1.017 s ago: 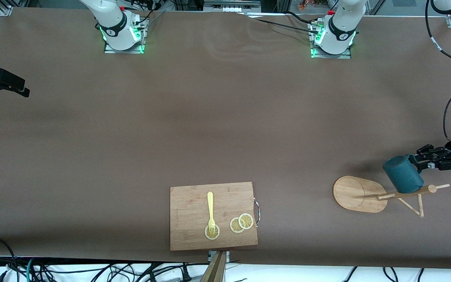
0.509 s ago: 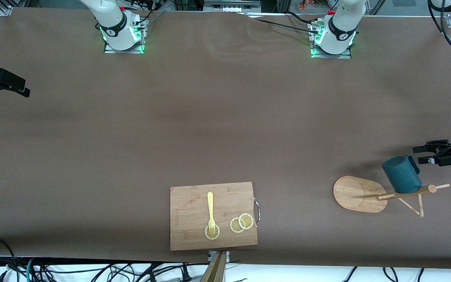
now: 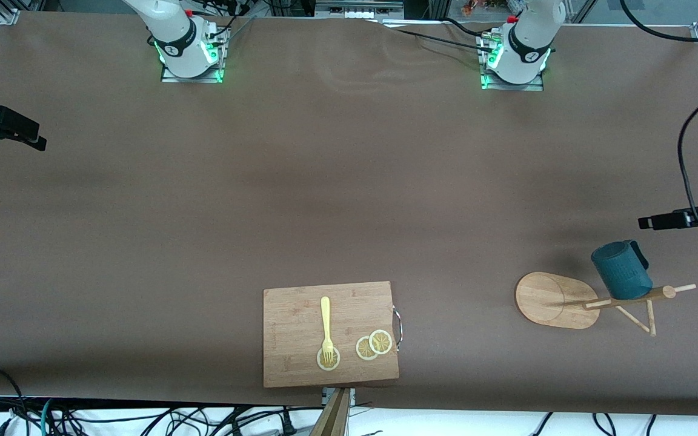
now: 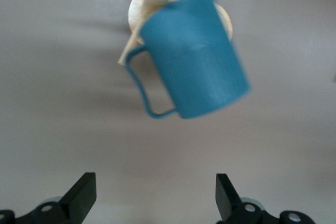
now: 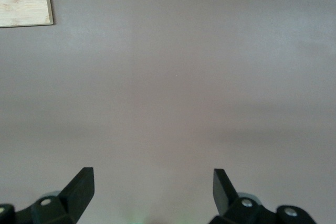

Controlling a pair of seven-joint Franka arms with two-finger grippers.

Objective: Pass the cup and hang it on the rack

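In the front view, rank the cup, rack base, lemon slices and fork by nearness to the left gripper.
1. cup, hanging on the rack's peg, just under the left gripper.
2. rack base, beside the cup.
3. lemon slices on the cutting board.
4. fork, same board.

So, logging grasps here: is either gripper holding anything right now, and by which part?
Nothing is held. The left gripper is open, apart from the dark teal cup hanging on the bamboo rack; the right gripper is open and empty.
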